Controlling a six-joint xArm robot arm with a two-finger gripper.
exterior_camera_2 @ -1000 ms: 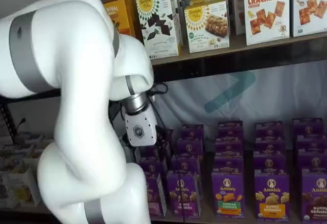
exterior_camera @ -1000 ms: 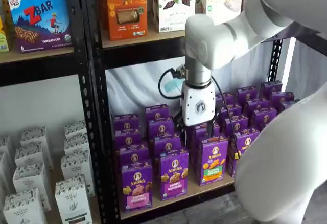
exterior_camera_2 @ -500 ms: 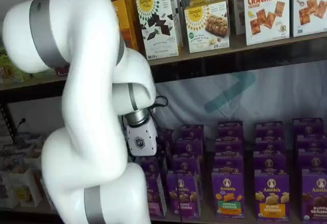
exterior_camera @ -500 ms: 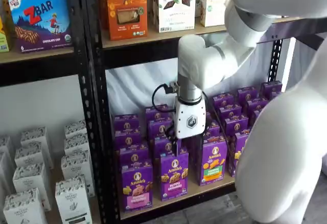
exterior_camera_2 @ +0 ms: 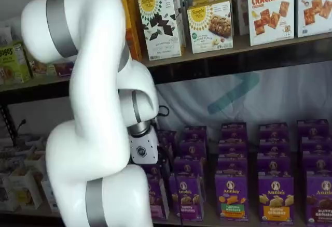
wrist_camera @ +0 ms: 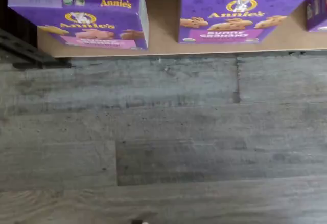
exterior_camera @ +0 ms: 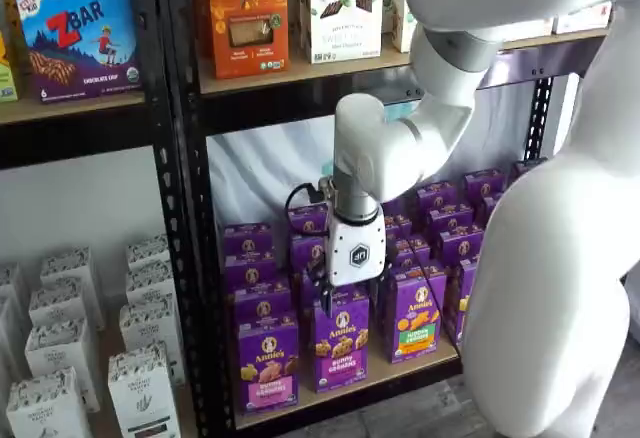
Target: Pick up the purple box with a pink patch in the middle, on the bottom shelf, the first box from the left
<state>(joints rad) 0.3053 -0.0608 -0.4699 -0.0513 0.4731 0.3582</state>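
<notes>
Purple cartons fill the bottom shelf (exterior_camera: 400, 373), a tan board between black uprights, standing in rows several deep. We want the purple box (exterior_camera: 267, 363), the front carton at the left end, upright, with a pink band low on its face. Beside it to the right stands a carton with a purple band (exterior_camera: 341, 339), and past that 1 with an orange-and-green patch (exterior_camera: 417, 313).

Our white arm (exterior_camera: 400, 143) reaches down in front of the shelf. The claw (exterior_camera: 352, 300) hangs in front of the purple-band carton, to the right of the target and higher than its top edge. We see only short dark tips under the white body, but the claw stands wide open; it grips nothing. In the other shelf view the claw body (exterior_camera_2: 142, 152) and a dark finger show, but the arm hides part of the target.

The wrist view looks down on grey floor planks (wrist_camera: 163, 132) and the shelf's front lip, with the purple box (wrist_camera: 84, 14) and its neighbour (wrist_camera: 240, 12) at the edge.

We judge the approach unfinished. To do it well, we would shift toward the left upright (exterior_camera: 185, 208) until the target is centred, then come down with the fingers spread enough to clear both sides. Gaps look narrow: the upright is close on 1 side and the neighbour on the other, so we would descend straight and slowly.
</notes>
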